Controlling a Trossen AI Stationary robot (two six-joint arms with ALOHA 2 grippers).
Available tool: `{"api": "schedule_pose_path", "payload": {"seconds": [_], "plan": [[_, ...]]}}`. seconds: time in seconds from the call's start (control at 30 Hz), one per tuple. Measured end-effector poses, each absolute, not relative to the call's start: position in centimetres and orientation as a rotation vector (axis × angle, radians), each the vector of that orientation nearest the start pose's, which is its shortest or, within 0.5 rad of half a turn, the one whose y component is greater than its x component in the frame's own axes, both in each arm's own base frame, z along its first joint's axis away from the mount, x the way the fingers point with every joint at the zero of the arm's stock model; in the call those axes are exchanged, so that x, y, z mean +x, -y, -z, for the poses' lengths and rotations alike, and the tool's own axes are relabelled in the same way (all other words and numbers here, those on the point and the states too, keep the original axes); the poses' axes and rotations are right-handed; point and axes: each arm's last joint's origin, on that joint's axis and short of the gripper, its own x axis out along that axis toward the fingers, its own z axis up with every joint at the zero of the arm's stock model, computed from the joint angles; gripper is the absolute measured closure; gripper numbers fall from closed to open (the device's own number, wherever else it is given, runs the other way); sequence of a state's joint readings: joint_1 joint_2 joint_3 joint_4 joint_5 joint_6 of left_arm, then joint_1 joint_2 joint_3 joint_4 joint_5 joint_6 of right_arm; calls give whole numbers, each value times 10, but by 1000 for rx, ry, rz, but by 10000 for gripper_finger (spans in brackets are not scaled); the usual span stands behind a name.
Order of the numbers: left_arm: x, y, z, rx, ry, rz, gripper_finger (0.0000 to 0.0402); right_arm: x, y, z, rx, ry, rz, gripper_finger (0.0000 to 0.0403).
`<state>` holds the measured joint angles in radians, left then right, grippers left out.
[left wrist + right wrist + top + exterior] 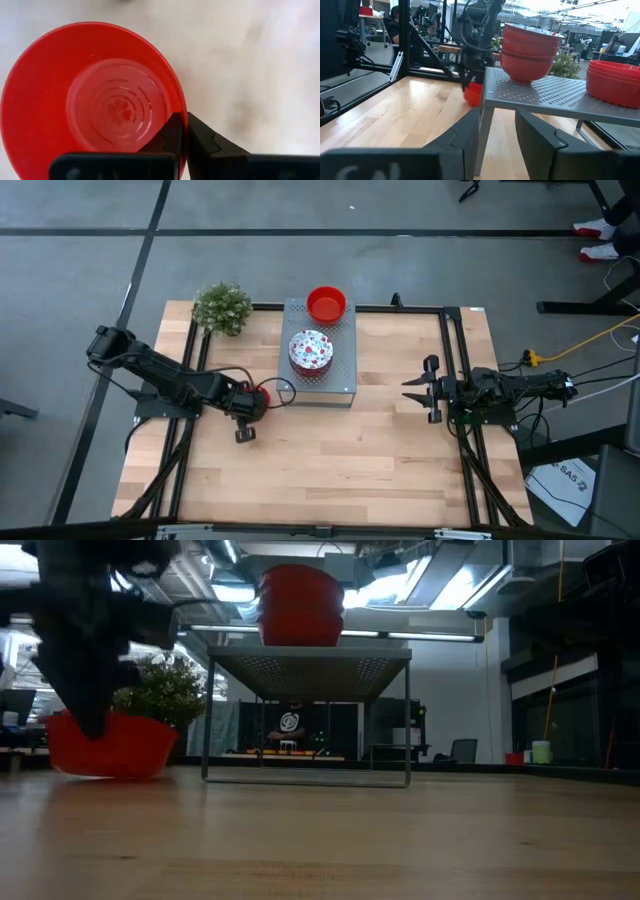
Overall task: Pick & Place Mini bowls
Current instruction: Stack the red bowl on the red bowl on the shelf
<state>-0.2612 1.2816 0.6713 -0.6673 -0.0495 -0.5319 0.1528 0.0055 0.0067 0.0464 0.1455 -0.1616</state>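
A plain red mini bowl is held low over the wooden table just left of the grey perforated box, with my left gripper shut on its rim. In the high view the bowl shows beside that gripper. On the box top sit a stack of red mini bowls and a stack of white red-speckled mini bowls. My right gripper waits open at the table's right side, pointing level toward the box, with nothing between its fingers. My left gripper pinches the red bowl's rim between its two fingers, one finger inside the bowl and one outside. The fingers come from above, pointing steeply down. In the low view the bowl's base is just off the table, mouth up.
A small green plant stands at the table's far left corner, behind the left arm. The box stands on thin legs with open space beneath its top. Black frame rails run along the table's sides. Bare wood lies toward the near edge.
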Motion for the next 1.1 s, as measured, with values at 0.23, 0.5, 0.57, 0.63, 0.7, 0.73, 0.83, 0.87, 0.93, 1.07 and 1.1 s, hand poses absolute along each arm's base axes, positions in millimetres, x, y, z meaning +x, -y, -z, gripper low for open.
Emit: {"api": "schedule_pose_path", "payload": {"seconds": [0.23,0.5,0.57,0.63,0.7,0.73,0.83,0.87,0.93,1.07,1.1], "plan": [[217,85,-195,-375,-1126,63,398,97,-11,-170,-154,48,-3,276],[231,114,-224,-457,-861,159,398,97,-11,-170,-154,47,-4,276],[235,117,-231,-466,-806,167,398,97,-11,-170,-154,48,-3,276],[238,118,-237,-478,-762,182,398,97,-11,-170,-154,48,-3,276],[242,120,-245,-481,-718,199,398,97,-11,-170,-154,48,-3,276],[243,120,-250,-477,-699,206,398,97,-11,-170,-154,48,-4,276],[248,122,-264,-447,-646,206,398,97,-11,-170,-154,48,-4,276],[249,122,-269,-434,-625,203,398,97,-11,-170,-154,48,-4,276],[252,121,-281,-403,-595,189,398,97,-11,-170,-154,48,-4,276],[264,119,-302,-328,-600,163,398,97,-11,-170,-154,47,-3,276],[268,118,-308,-302,-598,163,398,97,-11,-170,-154,48,-4,276]]}}
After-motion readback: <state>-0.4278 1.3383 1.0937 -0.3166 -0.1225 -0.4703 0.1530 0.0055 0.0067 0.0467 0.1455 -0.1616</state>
